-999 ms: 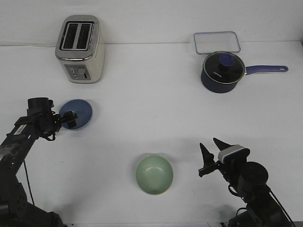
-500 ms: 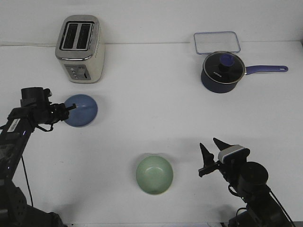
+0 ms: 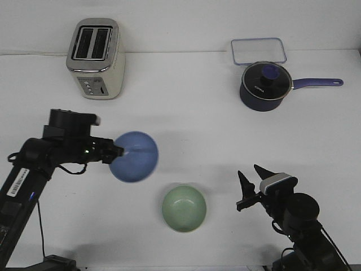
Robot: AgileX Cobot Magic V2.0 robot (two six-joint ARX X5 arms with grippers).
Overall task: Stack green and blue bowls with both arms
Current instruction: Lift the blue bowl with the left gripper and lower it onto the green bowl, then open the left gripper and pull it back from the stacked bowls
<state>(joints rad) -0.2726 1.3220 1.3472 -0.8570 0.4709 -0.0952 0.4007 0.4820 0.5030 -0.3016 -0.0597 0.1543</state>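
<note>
The periwinkle blue bowl is held off the table, up and to the left of the pale green bowl. My left gripper is shut on the blue bowl's left rim. The green bowl sits upright on the white table near the front middle. My right gripper is open and empty, to the right of the green bowl and apart from it.
A cream toaster stands at the back left. A dark navy lidded saucepan with a long handle sits at the back right, with a clear lidded container behind it.
My left gripper has carried the blue bowl up off the table and to the right, toward the green bowl. The right arm and the green bowl have not moved.
</note>
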